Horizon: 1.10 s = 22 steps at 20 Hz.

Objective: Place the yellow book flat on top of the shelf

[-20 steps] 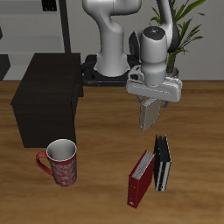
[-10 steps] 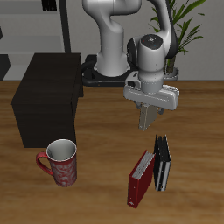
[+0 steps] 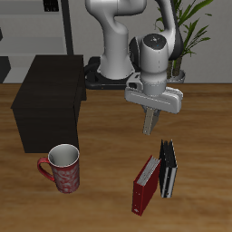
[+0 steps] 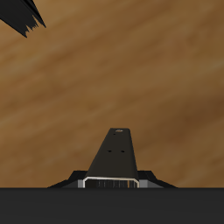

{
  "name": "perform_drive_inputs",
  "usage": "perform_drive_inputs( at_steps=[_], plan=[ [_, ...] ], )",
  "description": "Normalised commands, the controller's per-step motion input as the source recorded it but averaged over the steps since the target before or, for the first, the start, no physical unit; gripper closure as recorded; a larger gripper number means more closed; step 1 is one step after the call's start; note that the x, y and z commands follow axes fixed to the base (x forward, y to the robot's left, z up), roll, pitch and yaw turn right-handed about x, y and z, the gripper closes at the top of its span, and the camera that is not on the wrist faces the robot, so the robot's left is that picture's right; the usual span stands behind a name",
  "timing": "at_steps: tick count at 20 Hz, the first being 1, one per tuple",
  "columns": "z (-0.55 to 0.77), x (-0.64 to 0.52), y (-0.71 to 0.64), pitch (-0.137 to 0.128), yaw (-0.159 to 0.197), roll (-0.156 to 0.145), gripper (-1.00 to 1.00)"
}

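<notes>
The Franka arm hangs above the middle of the wooden table (image 3: 100,204), and its gripper (image 3: 151,124) pinches the yellow book (image 3: 152,118), a thin tan slab that points downward from between the fingers, tilted a little and still standing on the tabletop. In the exterior view the book's lower end rests on the wood, with the gripper around its top. The shelf (image 3: 45,104), a boxy, near-black cabinet with a flat top, stands on the table off to the side of the gripper and apart from it; its top carries nothing. Nearer the table's front edge, a red book (image 3: 145,185) stands on the wood leaning slightly, and just beside it a black book (image 3: 168,169) stands upright; the two are close together, though whether they touch cannot be told. Both lie below the gripper and nearer the camera. A red patterned mug (image 3: 63,169) with a pale rim stands near the front edge before the shelf, its handle turned away from the books. Behind the robot's base a potted plant (image 3: 186,27) rises at the back. In the wrist view a dark tapered shape (image 4: 114,157), the gripper's own finger, juts out over bare brown wood (image 4: 105,70).
</notes>
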Motion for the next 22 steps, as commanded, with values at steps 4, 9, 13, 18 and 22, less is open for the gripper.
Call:
perform_drive_inputs(
  at_steps=[4, 9, 13, 18, 22],
  plan=[
    [0.41, -0.02, -0.17, -0.047, 0.055, -0.017, 1.0],
    [0.64, -0.03, -0.24, -0.068, 0.09, -0.03, 1.0],
    [0.7, -0.05, -0.26, -0.06, 0.116, -0.015, 1.0],
    [0.52, -0.08, -0.25, -0.053, 0.12, -0.043, 1.0],
    [0.42, -0.09, -0.27, -0.04, 0.09, -0.046, 1.0]
  ],
)
